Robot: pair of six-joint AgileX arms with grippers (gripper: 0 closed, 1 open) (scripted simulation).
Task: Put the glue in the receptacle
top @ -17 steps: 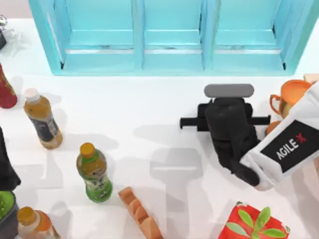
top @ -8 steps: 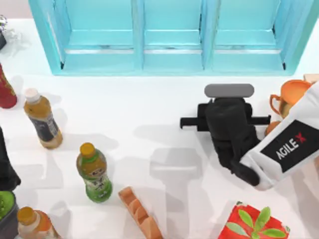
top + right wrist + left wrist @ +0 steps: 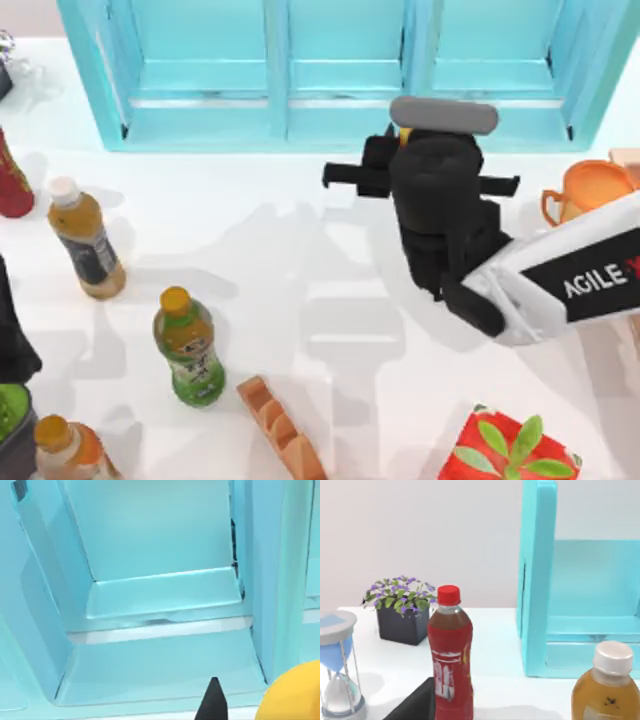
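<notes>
Your right arm reaches in from the table's right side, its white forearm slanting slightly down and leftward, with the black wrist and right gripper (image 3: 404, 133) right at the front edge of the turquoise receptacle (image 3: 340, 125), at the post between its middle and right compartments. From above, the wrist housing covers the fingers, so you cannot tell how wide they are spread. A sliver of yellow-orange shows at the gripper's tip there, and the right wrist view shows a rounded yellow-orange body, the glue (image 3: 296, 694), close under the camera beside one dark fingertip (image 3: 212, 702); the bottle seems to be in the gripper, though you cannot see the grip itself. That same view looks straight into one open compartment with its floor and side walls. Your left arm sits parked at the table's left edge, a dark shape near the front; its fingers cannot be judged. On the left half of the table stand a green-labelled drink bottle (image 3: 188, 347), an amber tea bottle (image 3: 85, 238) and a red soda bottle (image 3: 450, 660). An orange cup (image 3: 590, 187) stands just beyond your right forearm.
</notes>
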